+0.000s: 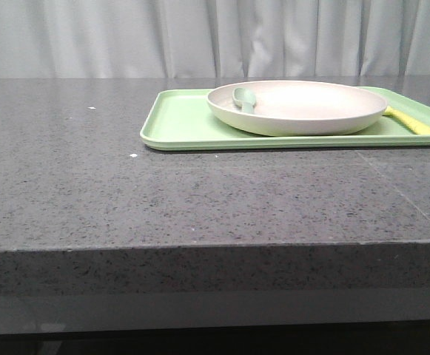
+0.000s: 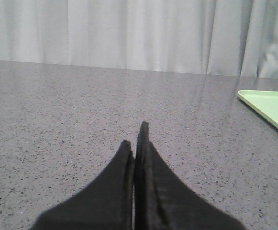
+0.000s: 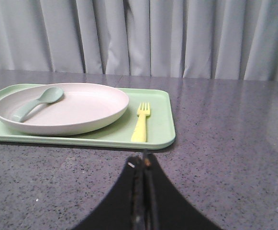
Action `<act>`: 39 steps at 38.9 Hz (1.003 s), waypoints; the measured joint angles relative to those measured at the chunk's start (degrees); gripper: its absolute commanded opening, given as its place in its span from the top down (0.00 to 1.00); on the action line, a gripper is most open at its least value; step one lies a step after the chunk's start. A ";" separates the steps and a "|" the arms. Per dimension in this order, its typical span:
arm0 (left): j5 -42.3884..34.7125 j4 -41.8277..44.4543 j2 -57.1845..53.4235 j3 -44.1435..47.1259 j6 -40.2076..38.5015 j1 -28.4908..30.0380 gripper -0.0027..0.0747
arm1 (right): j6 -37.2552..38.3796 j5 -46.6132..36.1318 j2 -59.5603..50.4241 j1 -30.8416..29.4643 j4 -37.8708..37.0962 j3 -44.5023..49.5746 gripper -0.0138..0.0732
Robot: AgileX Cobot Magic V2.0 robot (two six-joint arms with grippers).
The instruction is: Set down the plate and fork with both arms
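Grey curtains behind a dark speckled desk (image 1: 126, 185). Front view: the plate (image 1: 303, 111) sits on the green tray (image 1: 174, 126), a grey-green spoon (image 1: 243, 98) resting in it, and the fork (image 1: 414, 124) pokes out past the plate's right side; no arms are visible.

Left wrist view: left end effector (image 2: 134, 139) is pinched closed, empty, with just a tray corner in sight.

Right wrist view: right end effector (image 3: 141, 160) is closed and empty too, in front of the tray, with the fork lying beside the plate.

I'd open both first, then come in low on the fork handle, since it lies flat and looks thin.
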 measured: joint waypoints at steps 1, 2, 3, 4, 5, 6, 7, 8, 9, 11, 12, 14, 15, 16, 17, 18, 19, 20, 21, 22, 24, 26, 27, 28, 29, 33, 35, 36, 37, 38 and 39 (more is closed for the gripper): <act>0.00 0.00 0.00 0.00 0.00 0.00 0.99 | 0.00 0.00 0.00 0.00 0.00 0.00 0.92; 0.00 0.00 0.00 0.00 0.00 0.00 0.99 | 0.11 0.00 0.00 0.00 0.00 0.00 0.92; 0.00 0.00 0.00 0.00 0.00 0.00 0.99 | 0.11 0.00 0.00 0.00 -0.11 0.00 0.92; 0.00 0.00 0.00 0.00 0.00 0.00 0.99 | 0.11 0.00 0.00 0.00 -0.11 0.00 0.92; 0.00 0.00 0.00 0.00 0.00 0.00 0.99 | 0.21 0.00 0.00 0.00 -0.11 0.00 0.92; 0.00 0.00 0.00 0.00 0.00 0.00 0.99 | 0.22 0.00 0.00 0.00 -0.11 0.00 0.92; 0.00 0.00 0.00 0.00 0.00 0.00 0.99 | 0.22 0.00 0.00 0.00 -0.11 0.00 0.92; 0.00 0.00 0.00 0.00 0.00 0.00 0.99 | 0.22 0.00 0.00 0.00 -0.11 0.00 0.92; 0.00 0.00 0.00 0.00 0.00 0.00 0.99 | 0.32 0.00 0.00 0.00 -0.11 0.00 0.92; 0.00 0.00 0.00 0.00 0.00 0.00 0.99 | 0.33 0.00 0.00 0.00 -0.11 0.00 0.92; 0.00 0.00 0.00 0.00 0.00 0.00 0.99 | 0.33 0.00 0.00 0.00 -0.11 0.00 0.92; 0.00 0.00 0.00 0.00 0.00 0.00 0.99 | 0.33 0.00 0.00 0.00 -0.11 0.00 0.92; -0.14 0.00 0.00 0.00 0.00 0.00 0.99 | 0.33 0.00 0.00 0.00 -0.11 0.00 0.92; -0.13 0.00 0.00 0.00 0.00 0.00 0.99 | 0.33 0.00 0.00 -0.23 -0.11 0.00 0.92; -0.13 0.00 0.00 0.00 0.00 0.00 0.99 | 0.33 0.00 0.00 -0.38 -0.11 0.00 0.92; -0.13 0.00 0.00 0.00 0.00 0.00 0.99 | 0.33 0.00 0.00 -0.67 -0.11 0.00 0.92; -0.13 0.00 0.00 0.00 0.00 0.00 0.99 | 0.33 0.00 0.00 -0.97 -0.11 0.00 0.92; -0.13 0.00 0.00 0.00 0.00 0.00 0.99 | 0.33 0.00 0.00 -1.17 -0.11 0.00 0.92; -0.13 0.00 0.00 0.00 0.00 0.00 0.99 | 0.33 0.00 0.00 -1.39 -0.11 0.00 0.92; -0.13 0.00 0.00 0.00 0.00 0.00 0.99 | 0.33 0.00 0.00 -1.61 -0.11 0.00 0.92; -0.13 0.00 0.00 0.00 0.00 0.00 0.99 | 0.33 0.00 0.00 -1.81 -0.11 0.00 0.92; -0.13 0.00 0.00 0.00 0.00 0.00 0.99 | 0.33 0.00 0.00 -2.00 -0.11 0.00 0.92; -0.13 0.00 0.00 0.00 0.00 0.00 0.99 | 0.33 0.00 0.00 -2.14 -0.11 0.00 0.92; -0.13 0.00 0.00 0.00 0.00 0.00 0.99 | 0.33 0.00 0.00 -2.30 -0.11 0.00 0.92; -0.13 0.00 0.00 0.00 0.00 0.00 0.99 | 0.33 0.00 0.00 -2.42 -0.11 0.00 0.92; -0.13 0.00 0.00 0.00 0.00 0.00 0.99 | 0.33 0.00 0.00 -2.67 -0.11 0.00 0.92; -0.13 0.00 0.00 0.00 0.00 0.00 0.99 | 0.33 0.00 0.00 -3.13 -0.11 0.00 0.92; -0.13 0.00 0.00 0.00 0.00 0.00 0.99 | 0.33 0.00 0.00 -3.12 -0.11 0.00 0.92; -0.13 0.00 0.00 0.00 0.00 0.00 0.99 | 0.33 0.00 0.00 -3.12 -0.11 0.00 0.92; -0.13 0.00 0.00 0.00 0.00 0.00 0.99 | 0.33 0.00 0.00 -3.12 -0.21 0.00 0.92; -0.13 0.00 0.00 0.00 0.00 0.00 0.99 | 0.33 0.00 0.00 -3.23 -0.19 0.00 0.92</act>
